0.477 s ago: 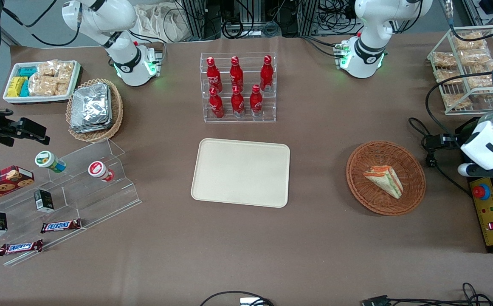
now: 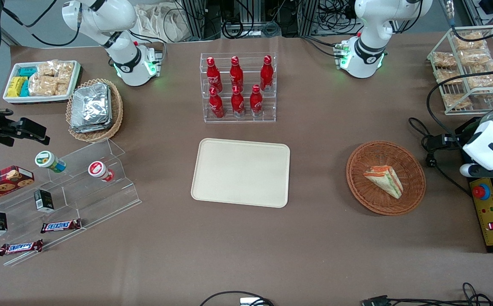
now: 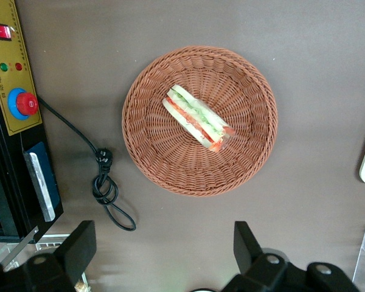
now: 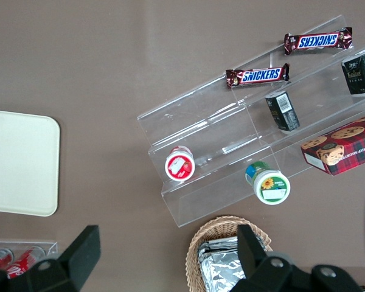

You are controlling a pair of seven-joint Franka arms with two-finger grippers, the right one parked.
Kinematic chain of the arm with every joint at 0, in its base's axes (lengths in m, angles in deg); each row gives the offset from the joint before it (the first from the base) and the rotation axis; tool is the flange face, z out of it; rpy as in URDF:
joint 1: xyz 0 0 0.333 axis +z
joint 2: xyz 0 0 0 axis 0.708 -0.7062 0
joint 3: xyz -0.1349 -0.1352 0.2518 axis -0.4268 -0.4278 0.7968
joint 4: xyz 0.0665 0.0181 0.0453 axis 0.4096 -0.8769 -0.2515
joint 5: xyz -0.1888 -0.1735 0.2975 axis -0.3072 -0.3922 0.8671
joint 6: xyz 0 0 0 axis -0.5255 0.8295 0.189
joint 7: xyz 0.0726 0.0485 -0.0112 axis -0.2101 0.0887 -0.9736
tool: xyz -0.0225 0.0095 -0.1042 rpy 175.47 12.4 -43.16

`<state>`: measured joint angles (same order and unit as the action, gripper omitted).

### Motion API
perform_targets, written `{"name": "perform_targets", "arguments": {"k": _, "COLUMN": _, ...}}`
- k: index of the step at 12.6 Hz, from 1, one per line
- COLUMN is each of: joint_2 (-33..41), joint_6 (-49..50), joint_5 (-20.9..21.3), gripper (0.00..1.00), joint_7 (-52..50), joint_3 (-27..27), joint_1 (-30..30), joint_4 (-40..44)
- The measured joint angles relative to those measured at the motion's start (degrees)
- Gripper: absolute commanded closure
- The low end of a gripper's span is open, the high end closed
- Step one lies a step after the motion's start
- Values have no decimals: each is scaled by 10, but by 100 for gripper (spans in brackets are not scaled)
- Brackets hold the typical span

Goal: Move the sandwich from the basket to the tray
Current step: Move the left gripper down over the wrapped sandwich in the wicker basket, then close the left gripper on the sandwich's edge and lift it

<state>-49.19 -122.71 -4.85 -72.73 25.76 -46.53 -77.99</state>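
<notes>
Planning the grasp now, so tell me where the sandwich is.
The sandwich lies in the basket, toward the working arm's end of the table from the tray; the gripper hangs above, fingers open.

Six red bottles [image 2: 238, 87] fill a clear rack; two Snickers bars [image 2: 60, 225] lie nearby.
</notes>
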Motion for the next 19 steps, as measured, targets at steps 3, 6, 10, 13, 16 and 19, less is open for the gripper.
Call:
{"name": "perform_targets", "arguments": {"k": 3, "joint_2": -21, "joint_6": -1, "joint_5": -18, "gripper": 0, "joint_7": -85, "joint_3": -3, "joint_1": -3, "joint_4": -5}}
{"name": "perform_targets", "arguments": {"k": 6, "joint_2": -47, "joint_6": -46, "joint_5": -52, "gripper": 0, "joint_7": -227, "joint_3": -4, "joint_1": -4, "joint_4": -50}}
{"name": "perform_targets", "arguments": {"k": 10, "joint_2": -51, "joint_6": -145, "joint_5": -58, "gripper": 0, "joint_7": -374, "joint_3": -3, "joint_1": -2, "joint_4": -143}}
{"name": "perform_targets", "arguments": {"k": 13, "joint_2": -59, "joint_6": -222, "joint_5": -61, "gripper": 0, "joint_7": -496, "joint_3": -5, "joint_1": -5, "joint_4": -210}}
{"name": "perform_targets", "arguments": {"k": 16, "joint_2": -84, "joint_6": -268, "joint_5": -61, "gripper": 0, "joint_7": -567, "joint_3": -7, "joint_1": -7, "joint_4": -225}}
{"name": "perform_targets", "arguments": {"k": 19, "joint_2": -95, "joint_6": -286, "joint_5": -61, "gripper": 0, "joint_7": -583, "joint_3": -8, "joint_1": -8, "joint_4": -226}}
